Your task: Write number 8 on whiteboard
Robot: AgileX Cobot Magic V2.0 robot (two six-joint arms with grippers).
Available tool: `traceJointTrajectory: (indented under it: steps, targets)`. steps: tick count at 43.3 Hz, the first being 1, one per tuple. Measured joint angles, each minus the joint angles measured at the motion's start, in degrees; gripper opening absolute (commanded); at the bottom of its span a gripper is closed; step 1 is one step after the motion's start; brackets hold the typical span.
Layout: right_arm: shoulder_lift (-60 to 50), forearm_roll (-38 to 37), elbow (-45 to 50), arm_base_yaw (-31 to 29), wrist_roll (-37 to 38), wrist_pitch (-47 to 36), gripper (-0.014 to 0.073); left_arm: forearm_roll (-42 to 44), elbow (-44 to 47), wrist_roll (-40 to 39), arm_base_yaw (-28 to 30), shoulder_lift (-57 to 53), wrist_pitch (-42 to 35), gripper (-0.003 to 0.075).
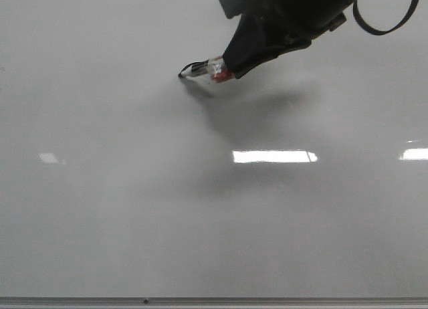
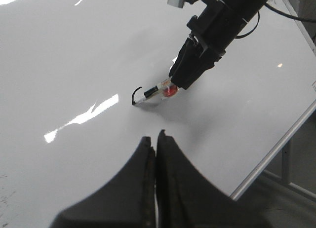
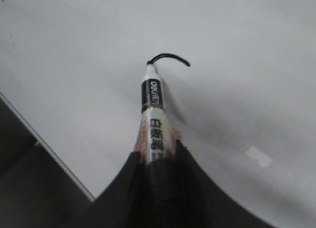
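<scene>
The whiteboard (image 1: pixel 134 209) is a glossy pale grey board that fills the front view. My right gripper (image 1: pixel 234 67) is shut on a white marker (image 1: pixel 206 69) with black print and a red end. The marker's tip touches the board at the end of a short curved black stroke (image 1: pixel 189 66), the only ink of the number 8 that shows. The stroke also shows in the right wrist view (image 3: pixel 170 57) and the left wrist view (image 2: pixel 136 93). My left gripper (image 2: pixel 155 139) is shut and empty, above the board, nearer than the marker (image 2: pixel 154 92).
A thin metal edge strip (image 1: pixel 214 300) runs along the board's near edge, also in the left wrist view (image 2: pixel 276 149) and right wrist view (image 3: pixel 44 146). Bright light reflections (image 1: pixel 274 156) lie on the board. A black cable loop (image 1: pixel 384 21) hangs by the right arm.
</scene>
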Motion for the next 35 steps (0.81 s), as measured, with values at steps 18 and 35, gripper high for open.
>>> traceJointTrajectory:
  steps: [18, 35]
  targets:
    - [-5.65, -2.94, 8.32, -4.48, -0.08, 1.29, -0.0057, 0.0, 0.0, 0.0, 0.0, 0.0, -0.09, -0.0019]
    - [-3.47, -1.76, 12.83, 1.02, 0.16, -3.72, -0.0057, 0.0, 0.0, 0.0, 0.0, 0.0, -0.09, -0.0019]
